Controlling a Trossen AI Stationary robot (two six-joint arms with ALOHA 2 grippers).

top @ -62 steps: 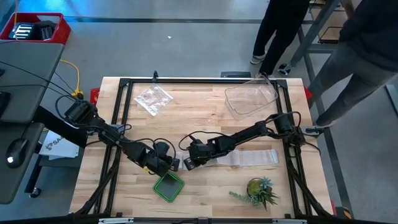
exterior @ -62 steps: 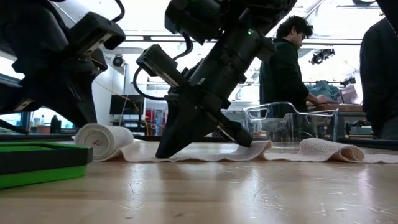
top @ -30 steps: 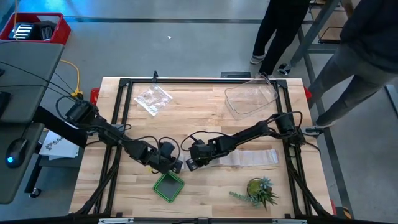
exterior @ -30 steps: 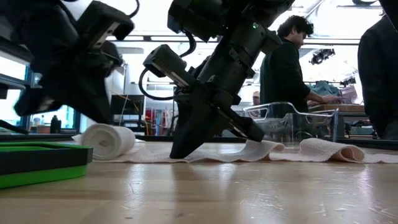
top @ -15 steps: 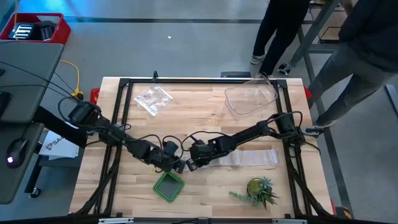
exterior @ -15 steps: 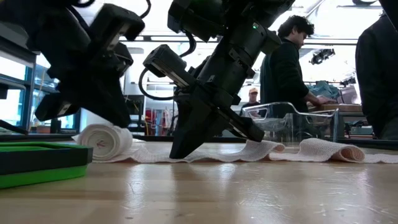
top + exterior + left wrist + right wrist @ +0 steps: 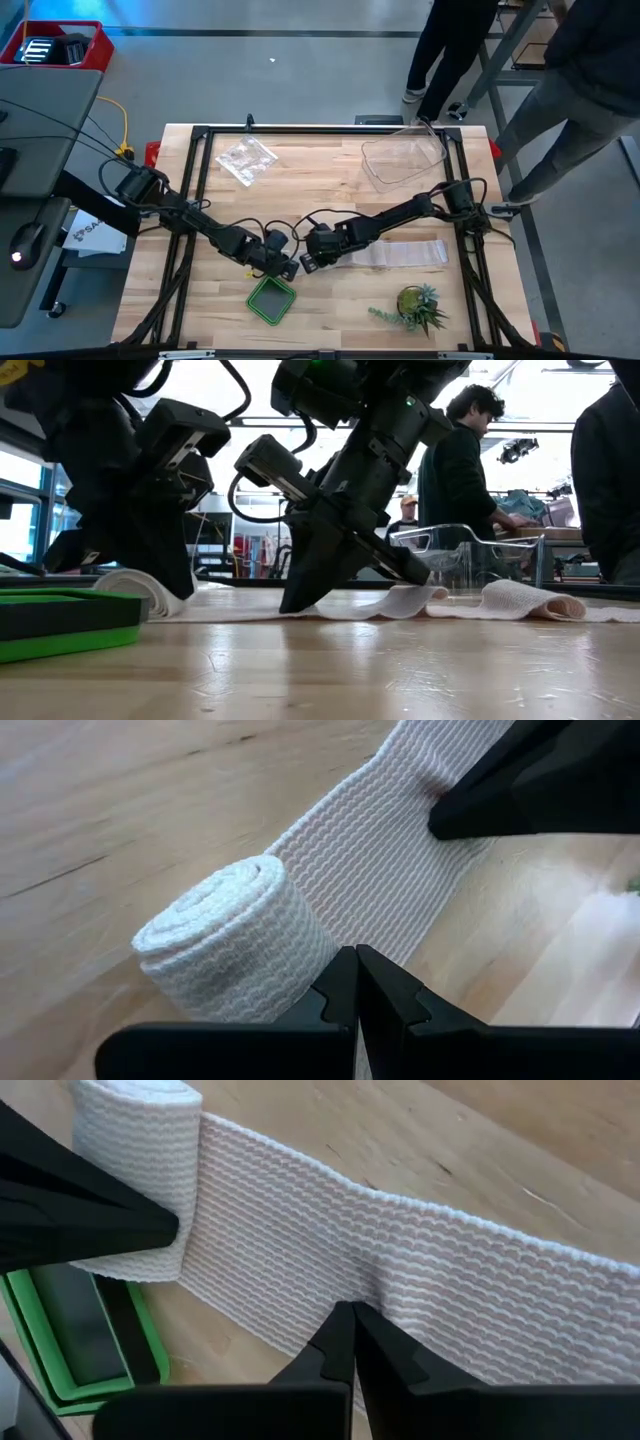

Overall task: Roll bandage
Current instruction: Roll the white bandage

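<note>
The bandage is a white gauze strip [image 7: 400, 254] lying flat along the table, with its left end wound into a small roll [image 7: 225, 945]. My left gripper [image 7: 288, 268] is shut and slants down at the roll from the table's left. My right gripper [image 7: 303, 264] is shut too, standing on the flat strip just right of the roll. The strip's far right end lies in loose waves [image 7: 520, 600]. In the low view my left gripper [image 7: 165, 590] hides much of the roll. My left gripper's shut fingertips [image 7: 170, 1225] are against the roll's curved side [image 7: 185, 1200], close to where the strip leaves it. They come slanting down from the table's left. The roll lies on its side on the table. My right gripper presses its shut fingertips [image 7: 292, 603] down on the flat strip [image 7: 400, 1295], a short way right of the roll. It slants down from the table's right and points along the strip, which lies flat on the wood there.
A green tray [image 7: 271, 300] sits near the front edge, just before both grippers. At the far side are a clear plastic tub [image 7: 403, 158] and a crinkly clear bag [image 7: 246, 158]. A small plant [image 7: 420, 308] stands front right. People stand beyond the table's far right corner.
My left gripper has come down and toward the table's right, up against the roll; it stays shut. In the low view it now covers part of the roll. My right gripper has shifted a little toward the table's right along the strip.
</note>
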